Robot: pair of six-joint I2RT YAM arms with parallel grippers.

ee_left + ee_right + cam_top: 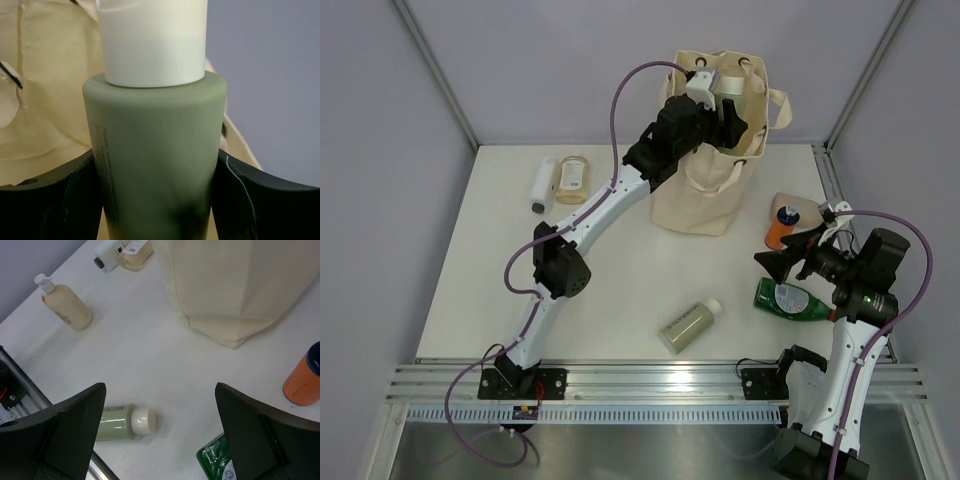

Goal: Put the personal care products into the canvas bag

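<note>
We see a white surface [620, 280] boxed in on three sides by pale grey walls [380, 120], with metal struts [432, 68] running up the two far corners. Along its near edge lies a ribbed aluminium rail [650, 378]. Just below that we make out a toothed white strip [640, 412], then a brushed steel panel [650, 450].

Canvas bag [715, 165] sits back on the tabletop [620, 265], tube [542, 186] off to its left, upright bottle [782, 229] right, lying bottle [688, 326] in front.
</note>
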